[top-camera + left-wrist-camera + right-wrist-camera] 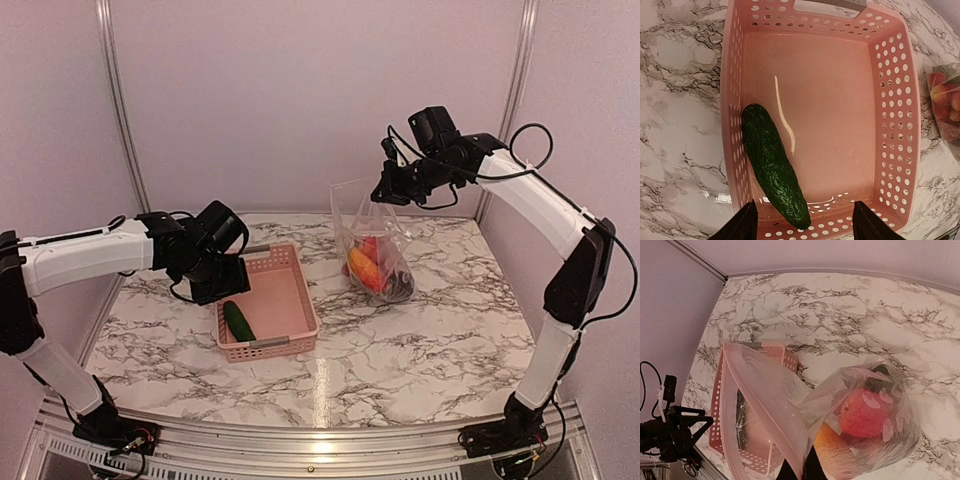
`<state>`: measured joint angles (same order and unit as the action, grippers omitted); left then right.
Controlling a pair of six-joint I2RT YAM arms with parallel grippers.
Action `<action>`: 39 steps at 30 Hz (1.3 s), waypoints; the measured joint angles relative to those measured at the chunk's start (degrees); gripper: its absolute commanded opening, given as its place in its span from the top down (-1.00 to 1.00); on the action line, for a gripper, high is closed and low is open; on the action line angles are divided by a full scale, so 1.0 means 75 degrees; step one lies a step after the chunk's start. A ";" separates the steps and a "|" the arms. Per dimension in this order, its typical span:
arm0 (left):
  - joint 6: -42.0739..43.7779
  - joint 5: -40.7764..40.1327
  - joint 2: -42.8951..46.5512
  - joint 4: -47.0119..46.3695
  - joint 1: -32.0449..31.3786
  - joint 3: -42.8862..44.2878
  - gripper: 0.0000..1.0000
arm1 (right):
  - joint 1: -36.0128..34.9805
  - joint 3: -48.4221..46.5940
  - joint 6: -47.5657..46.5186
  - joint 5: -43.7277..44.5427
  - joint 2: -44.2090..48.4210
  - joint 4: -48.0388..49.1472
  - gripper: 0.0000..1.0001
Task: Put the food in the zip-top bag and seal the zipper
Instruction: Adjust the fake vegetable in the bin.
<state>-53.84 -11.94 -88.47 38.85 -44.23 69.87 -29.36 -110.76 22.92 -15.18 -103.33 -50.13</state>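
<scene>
Marble table (430,340): one dark green cucumber (239,321) lies in the pink basket (290,290), long axis along its left wall. Left gripper (802,227) hovers above it, jaws apart. Right gripper (388,190) pinches the zip-top bag (372,235) by its mouth, hanging upright.

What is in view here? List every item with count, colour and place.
cucumber: one, dark green, lying in the basket along one side wall
basket: one, pink, latticed, on the table below the left arm
zip-top bag: one, clear, mouth held up, bottom on the table right of the basket
bagged food: count unclear, red, orange and dark pieces, at the bag's bottom
table: one, white marble with dark veins
left pincer: open, above the basket
right pincer: shut on the bag's upper edge
</scene>
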 measured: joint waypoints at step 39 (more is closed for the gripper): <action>-0.1160 -0.0487 -0.3080 0.0318 0.0006 0.1428 -0.47 | -0.0044 0.0256 0.0000 -0.0044 0.0035 0.0111 1.00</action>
<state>-62.54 -15.59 -111.57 41.23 -44.18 80.58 -29.69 -108.84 22.92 -15.51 -103.07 -49.30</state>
